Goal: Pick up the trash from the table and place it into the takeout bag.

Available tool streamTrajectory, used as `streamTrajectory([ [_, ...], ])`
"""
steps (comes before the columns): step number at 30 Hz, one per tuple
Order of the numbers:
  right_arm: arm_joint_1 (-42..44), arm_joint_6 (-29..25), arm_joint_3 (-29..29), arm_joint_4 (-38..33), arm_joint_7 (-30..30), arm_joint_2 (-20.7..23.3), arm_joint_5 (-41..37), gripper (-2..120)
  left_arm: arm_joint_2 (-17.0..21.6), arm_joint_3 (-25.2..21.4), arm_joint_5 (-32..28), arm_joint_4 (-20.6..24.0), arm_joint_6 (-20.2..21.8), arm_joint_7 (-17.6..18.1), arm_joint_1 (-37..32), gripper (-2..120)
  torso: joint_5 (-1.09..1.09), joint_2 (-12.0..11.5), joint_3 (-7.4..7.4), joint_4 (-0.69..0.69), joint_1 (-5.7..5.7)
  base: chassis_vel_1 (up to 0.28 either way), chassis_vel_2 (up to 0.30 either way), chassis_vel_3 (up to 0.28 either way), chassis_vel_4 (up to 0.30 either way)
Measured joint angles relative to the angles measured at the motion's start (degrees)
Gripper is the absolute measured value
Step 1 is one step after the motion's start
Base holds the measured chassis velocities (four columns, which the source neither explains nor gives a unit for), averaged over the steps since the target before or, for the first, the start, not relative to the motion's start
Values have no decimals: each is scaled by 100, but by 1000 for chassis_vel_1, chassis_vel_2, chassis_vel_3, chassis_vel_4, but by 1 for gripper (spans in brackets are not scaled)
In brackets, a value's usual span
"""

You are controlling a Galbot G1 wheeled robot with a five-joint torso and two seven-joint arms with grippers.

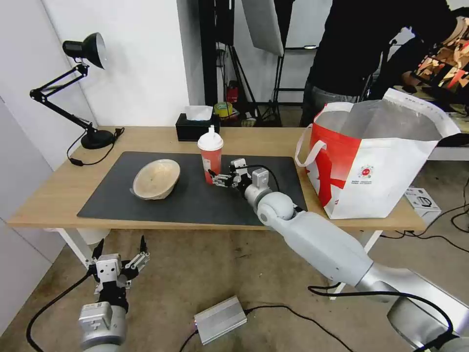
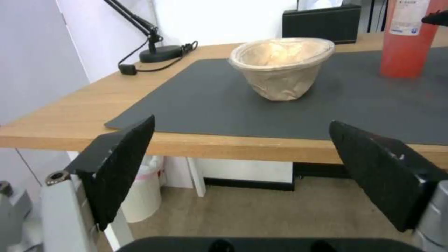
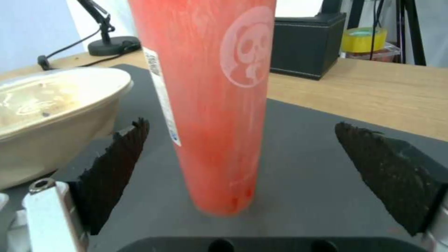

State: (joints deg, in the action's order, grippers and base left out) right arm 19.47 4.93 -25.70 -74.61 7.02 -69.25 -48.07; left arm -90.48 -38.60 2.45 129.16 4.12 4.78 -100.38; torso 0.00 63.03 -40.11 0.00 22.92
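Now right end effector (image 3: pixel 238 154) gapes wide around red cup (image 3: pixel 210 105), fingers not touching.

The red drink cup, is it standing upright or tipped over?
Upright. The red drink cup stands on its base on the dark grey mat, domed lid on top.

On the table (image 1: pixel 58 195) a mat (image 1: pixel 122 200) fills the middle. The shallow bowl (image 1: pixel 156 178) sits on the mat toward nine o'clock, the lidded drink cup (image 1: pixel 210 155) stands upright near its centre. At three o'clock the takeout bag (image 1: pixel 376 161) stands on the table's end, off the mat. The tissue box (image 1: pixel 196 127) sits at twelve o'clock behind the cup, the desk lamp (image 1: pixel 83 88) at ten o'clock. The right claw (image 1: pixel 218 179) is just beside the cup; the left claw (image 1: pixel 121 247) hangs before the table edge, a little above its height.
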Motion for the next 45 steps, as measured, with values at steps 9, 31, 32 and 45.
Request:
streamTrajectory([
  [9,-49,-34,-20,163,-45,-97,13,100,-12,-1,-1,-13,-16,4,1,100,0,0,0,0,0,0,0,0,0],
  [31,-119,-40,-37,396,-67,-250,68,100,16,-20,-14,-19,-68,142,7,100,0,0,0,0,0,0,0,0,0],
  [32,-129,-41,-37,410,-70,-257,72,100,24,-20,-14,-17,-68,140,7,100,0,0,0,0,0,0,0,0,0],
  [45,-187,-79,-20,570,-125,-318,83,100,52,-26,-20,-24,-53,131,28,100,0,0,0,0,0,0,0,0,0],
])
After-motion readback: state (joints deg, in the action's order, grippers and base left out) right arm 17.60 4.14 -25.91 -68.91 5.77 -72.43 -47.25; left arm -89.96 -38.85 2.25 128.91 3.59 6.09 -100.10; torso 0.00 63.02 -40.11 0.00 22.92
